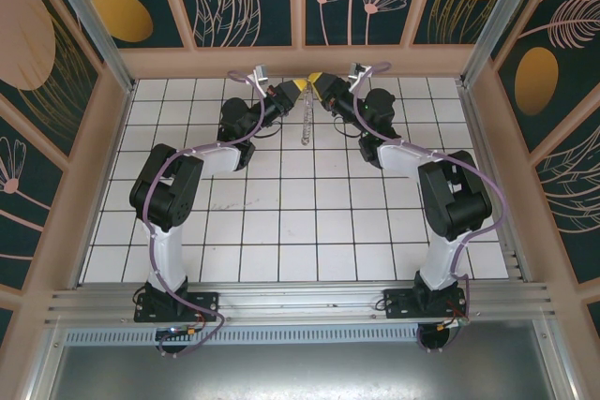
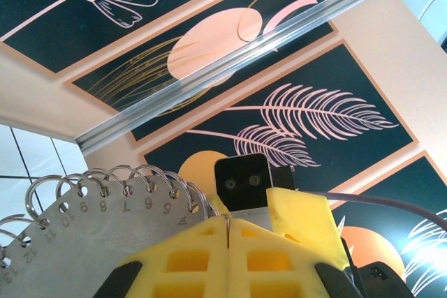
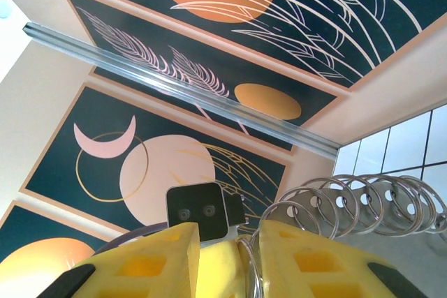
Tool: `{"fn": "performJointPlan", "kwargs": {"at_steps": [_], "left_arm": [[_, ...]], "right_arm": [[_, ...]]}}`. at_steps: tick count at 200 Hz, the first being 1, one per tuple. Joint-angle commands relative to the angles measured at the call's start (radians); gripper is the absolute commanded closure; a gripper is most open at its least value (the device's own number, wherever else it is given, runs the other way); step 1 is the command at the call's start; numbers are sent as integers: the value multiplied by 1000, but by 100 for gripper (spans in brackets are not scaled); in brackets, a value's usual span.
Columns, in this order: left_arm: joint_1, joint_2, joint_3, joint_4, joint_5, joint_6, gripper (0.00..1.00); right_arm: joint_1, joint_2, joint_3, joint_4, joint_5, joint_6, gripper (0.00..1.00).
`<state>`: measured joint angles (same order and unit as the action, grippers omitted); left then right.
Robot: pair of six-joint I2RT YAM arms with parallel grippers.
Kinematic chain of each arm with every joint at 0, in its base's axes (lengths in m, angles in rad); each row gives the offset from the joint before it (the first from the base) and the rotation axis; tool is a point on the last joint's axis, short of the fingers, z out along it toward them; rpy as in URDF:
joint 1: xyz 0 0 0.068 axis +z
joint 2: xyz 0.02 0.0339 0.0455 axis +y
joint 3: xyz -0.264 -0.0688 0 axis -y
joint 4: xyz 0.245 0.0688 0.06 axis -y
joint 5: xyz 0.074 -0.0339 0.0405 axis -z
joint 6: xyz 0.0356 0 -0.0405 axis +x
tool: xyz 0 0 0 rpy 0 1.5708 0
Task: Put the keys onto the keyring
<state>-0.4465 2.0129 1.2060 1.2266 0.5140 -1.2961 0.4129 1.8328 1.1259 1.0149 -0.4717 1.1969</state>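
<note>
step: keyring handling in mid-air over the far middle of the worktop (image 1: 281, 222). left end effector (image 2: 228, 225) clamped on a ring wire of the numbered keyring plate (image 2: 105, 228) (split rings (image 3: 363, 197) along its edge). right end effector (image 3: 234, 242) narrowly parted, one ring wire (image 3: 249, 270) in the gap. next, i'd guess: pry that ring and feed a key; key in hand? can't tell.

At the lower left, the numbered plate (image 2: 91, 235) is dull, brushed grey metal; its wire rings (image 2: 150, 176) are polished and shiny. The left gripper (image 2: 228, 222) has matt yellow moulded-plastic fingers (image 2: 279, 263). The rail (image 2: 230, 68) crossing above is satin bare metal.
</note>
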Motion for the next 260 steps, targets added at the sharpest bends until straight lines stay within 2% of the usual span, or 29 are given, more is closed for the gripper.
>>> {"fn": "performJointPlan", "kwargs": {"at_steps": [1, 99, 132, 167, 207, 232, 260], "left_arm": [[-9, -43, 8, 78, -3, -10, 100], [-9, -38, 9, 79, -5, -9, 100], [-9, -34, 10, 80, -8, -9, 100], [-10, -34, 12, 80, -10, -8, 100], [-9, -42, 31, 50, 17, 24, 100], [-1, -66, 44, -11, 38, 81, 78], [29, -89, 53, -69, 74, 126, 69]], "right_arm": [[9, 15, 8, 55, -13, 16, 71], [17, 31, 18, 76, -41, 32, 78], [18, 30, 11, 79, -44, 32, 85], [17, 27, 5, 85, -46, 30, 100], [2, 25, 12, 68, -65, 8, 100], [-26, 29, 38, 38, -118, -21, 100], [-64, 43, 83, -8, -207, -61, 100]]}}
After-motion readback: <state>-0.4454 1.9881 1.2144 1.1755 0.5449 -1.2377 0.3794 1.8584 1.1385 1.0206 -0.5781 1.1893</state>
